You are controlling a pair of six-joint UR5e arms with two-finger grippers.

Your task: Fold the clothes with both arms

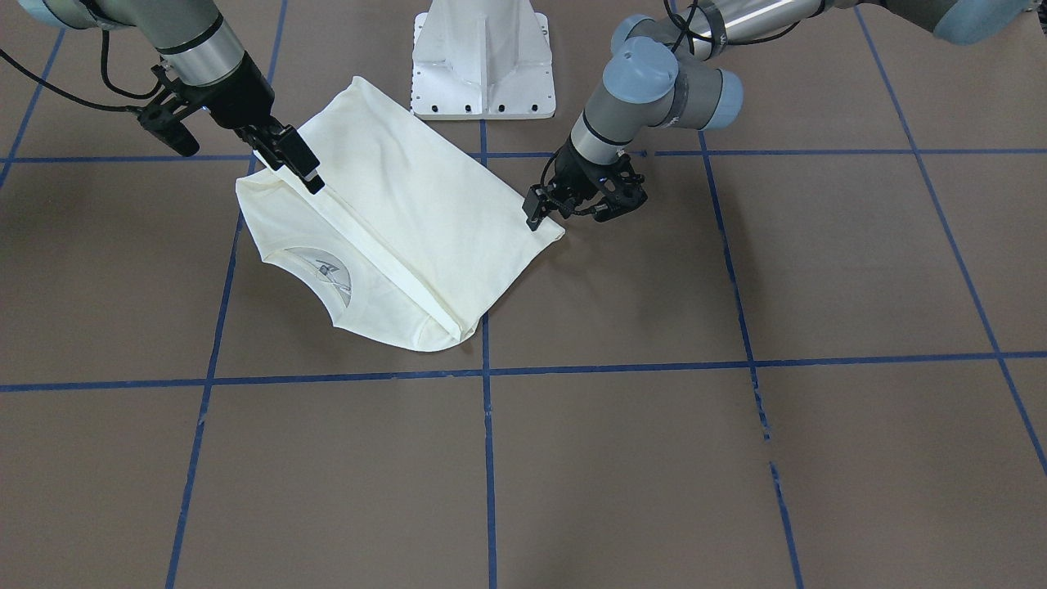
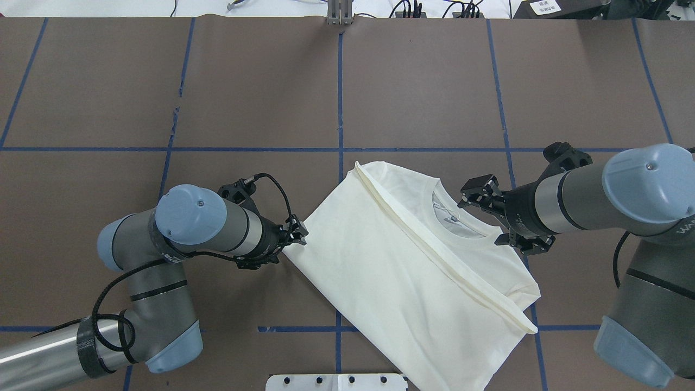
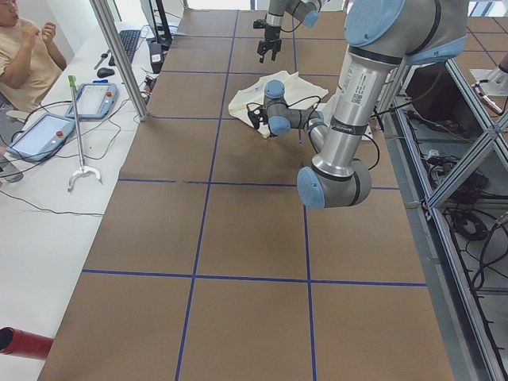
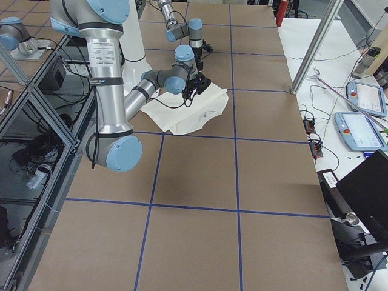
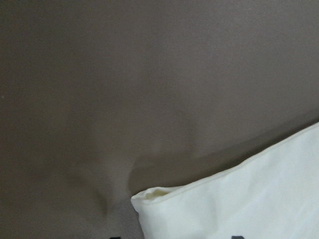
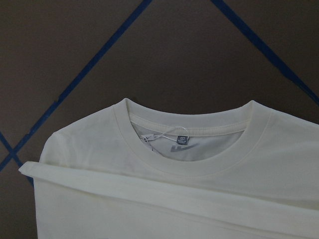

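The cream-white T-shirt [image 1: 409, 213] lies folded and flat on the brown table, plain side up; it also shows in the overhead view [image 2: 391, 260]. Its ribbed neck [image 6: 184, 149] shows a label inside, and a folded band [image 2: 445, 255] runs across it. The cat print and red lettering are hidden. My left gripper [image 1: 536, 214] is low at the shirt's hem corner [image 5: 149, 195], fingertips apart on either side of it, holding nothing. My right gripper [image 1: 313, 182] hovers over the shoulder end near the neck, open and empty.
The white pedestal base [image 1: 483, 57] stands just behind the shirt. Blue tape lines [image 2: 340, 108] grid the table. A seated operator [image 3: 24, 48], tablets [image 3: 95, 99] and a metal post [image 3: 119, 55] are along the far side.
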